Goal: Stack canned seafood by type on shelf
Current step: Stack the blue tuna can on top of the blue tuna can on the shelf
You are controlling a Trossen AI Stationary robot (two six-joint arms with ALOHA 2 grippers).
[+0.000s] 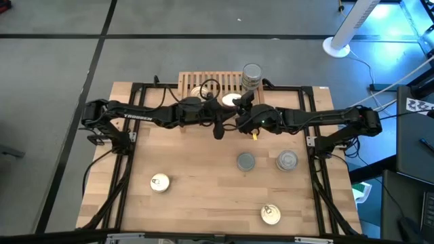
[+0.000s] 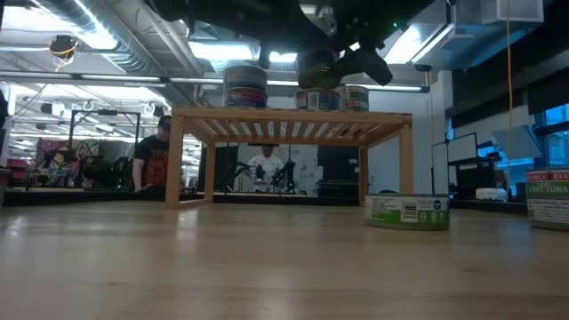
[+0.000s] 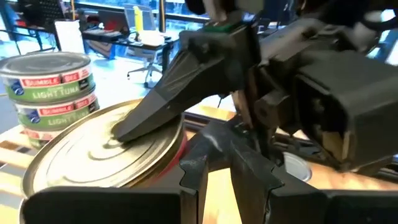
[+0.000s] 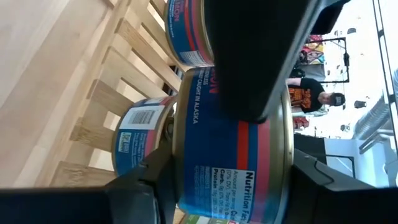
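The light-wood shelf (image 1: 193,80) (image 2: 289,118) stands at the table's far edge. On its slats rest a stack of silver-lidded tuna tins (image 1: 251,74) (image 3: 51,87), blue-label tins (image 4: 140,134) and a further stack (image 2: 244,86). My right gripper (image 1: 237,102) is over the shelf, shut on a gold-lidded blue-label tin (image 3: 106,155) (image 4: 230,143) (image 2: 316,67). My left gripper (image 1: 218,129) (image 3: 217,143) hovers shut just near of the shelf, beside the right one. Two gold-lidded tins (image 1: 159,182) (image 1: 270,214) and two silver-lidded ones (image 1: 245,161) (image 1: 287,160) sit on the table. My right gripper pinches the blue-label tin across its flat faces: one finger (image 3: 155,106) lies on the gold lid (image 3: 93,149), and the other is hidden under the tin. The fingers come in roughly level. The tin is upright, right above a tin on the shelf; whether they touch I cannot tell.
The two arms nearly meet in front of the shelf. A green-label tin (image 2: 407,212) and a tuna tin (image 2: 548,197) stand on the table's right half. Bare wood lies in the table's middle and left (image 1: 196,169). People show in the room beyond (image 2: 156,160).
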